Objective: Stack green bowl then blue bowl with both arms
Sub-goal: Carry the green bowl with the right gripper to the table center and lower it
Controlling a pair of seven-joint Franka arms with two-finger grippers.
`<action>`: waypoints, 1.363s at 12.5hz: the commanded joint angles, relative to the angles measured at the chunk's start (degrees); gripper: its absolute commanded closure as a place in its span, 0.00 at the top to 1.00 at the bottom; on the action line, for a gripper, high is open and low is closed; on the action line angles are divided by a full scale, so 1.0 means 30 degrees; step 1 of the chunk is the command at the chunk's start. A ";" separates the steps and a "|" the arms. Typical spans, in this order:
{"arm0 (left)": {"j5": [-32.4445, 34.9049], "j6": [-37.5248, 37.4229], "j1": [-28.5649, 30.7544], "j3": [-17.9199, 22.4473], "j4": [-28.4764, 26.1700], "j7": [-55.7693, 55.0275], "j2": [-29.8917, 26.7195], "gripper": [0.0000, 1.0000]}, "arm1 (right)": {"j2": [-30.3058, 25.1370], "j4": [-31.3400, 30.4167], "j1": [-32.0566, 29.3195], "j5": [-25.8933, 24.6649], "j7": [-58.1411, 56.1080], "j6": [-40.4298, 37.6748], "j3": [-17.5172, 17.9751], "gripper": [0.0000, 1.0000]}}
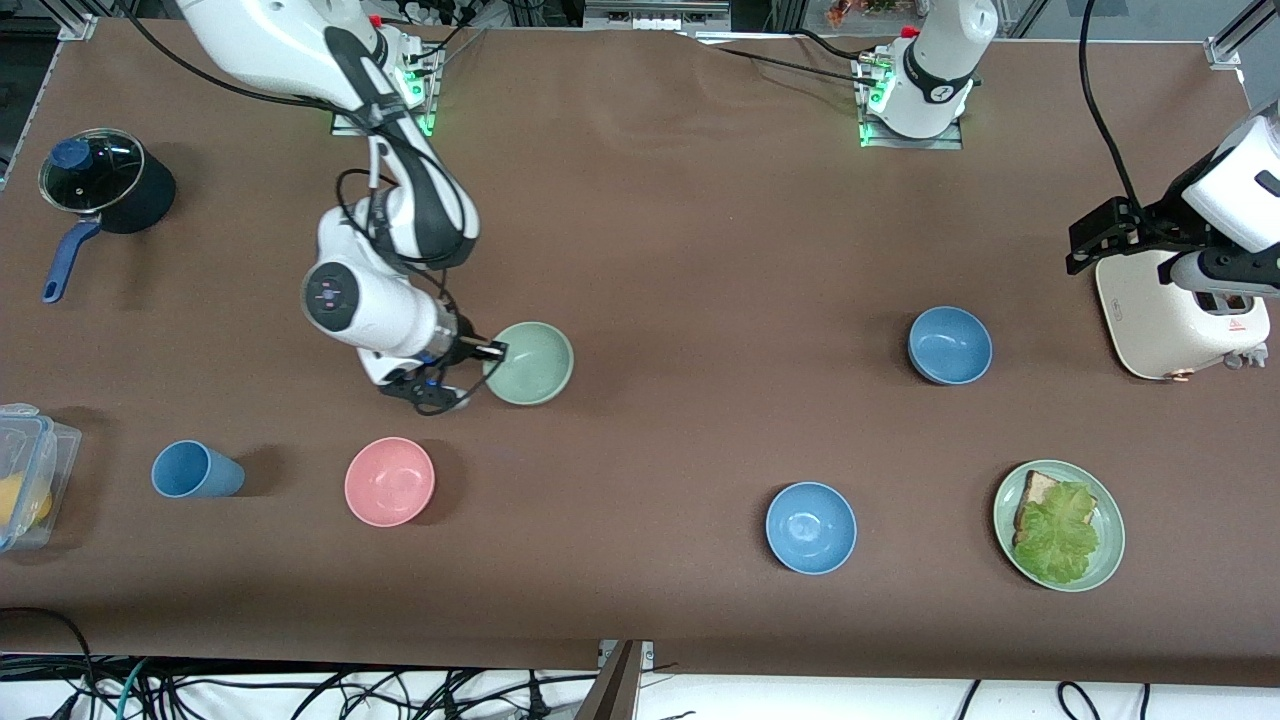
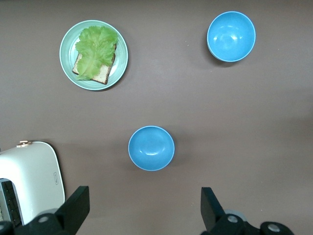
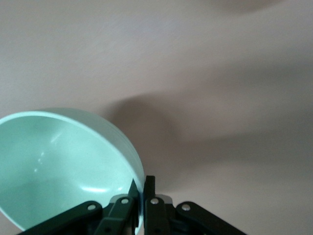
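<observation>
The right gripper [image 1: 490, 350] sits in the middle left of the front picture, pinched tight on the rim of the green bowl [image 1: 532, 363]. The right wrist picture shows this best: the two black fingers [image 3: 149, 188] squeeze the thin bowl edge [image 3: 73, 161] at the bottom of that picture. The front picture cannot show the pinch that well.

The right arm [image 1: 400, 230] comes down from the upper left of the front picture and bends low over the table [image 1: 660, 250].

The left gripper [image 1: 1100, 235] waits at the right edge, up high over the white toaster [image 1: 1175, 315], its fingers [image 2: 76, 205] spread wide. Its wrist picture looks down on two blue bowls [image 2: 151, 148] [image 2: 231, 36] and a plate with toast and lettuce [image 2: 93, 55].

The green bowl hangs in the air, up and to the right of the pink bowl [image 1: 389, 481] in the front picture.
</observation>
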 commanded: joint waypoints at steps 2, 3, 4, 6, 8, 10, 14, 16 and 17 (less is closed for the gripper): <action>-0.0269 -0.0361 0.0032 -0.0040 0.0271 -0.0053 -0.0083 1.00 | 0.1981 0.2513 0.2040 0.1427 0.2292 -0.0215 -0.0167 0.00; -0.0269 -0.0361 0.0003 -0.0040 0.0271 -0.0053 -0.0083 1.00 | 0.2217 0.2777 0.2537 0.1428 0.3109 -0.0128 -0.0167 0.00; -0.0269 -0.0361 0.0003 -0.0040 0.0271 -0.0053 -0.0083 1.00 | 0.2451 0.3012 0.2977 0.1428 0.3958 0.0104 -0.0167 0.00; -0.0269 -0.0361 0.0003 -0.0010 0.0271 -0.0024 -0.0083 1.00 | 0.2861 0.3278 0.3536 0.1428 0.4755 0.0195 -0.0138 0.00; -0.0269 -0.0361 0.0003 -0.0010 0.0271 -0.0024 -0.0083 1.00 | 0.3184 0.3278 0.4237 0.1428 0.5428 0.0224 -0.0137 0.00; -0.0269 -0.0361 0.0003 -0.0010 0.0271 -0.0024 -0.0083 1.00 | 0.3711 0.3395 0.4708 0.1428 0.6423 0.0457 -0.0021 0.00; -0.0269 -0.0332 0.0062 0.0048 0.0271 -0.0024 -0.0054 1.00 | 0.4094 0.3716 0.4798 0.1399 0.6428 0.0488 -0.0049 0.62; -0.0240 -0.0332 0.0120 0.0077 0.0271 0.0005 -0.0025 1.00 | 0.3832 0.4504 0.4681 0.1135 0.6048 0.0051 -0.0166 1.00; -0.0239 -0.0274 0.0178 0.0165 0.0242 0.0151 0.0121 1.00 | 0.3656 0.5176 0.4507 0.1135 0.6018 -0.0967 -0.0283 1.00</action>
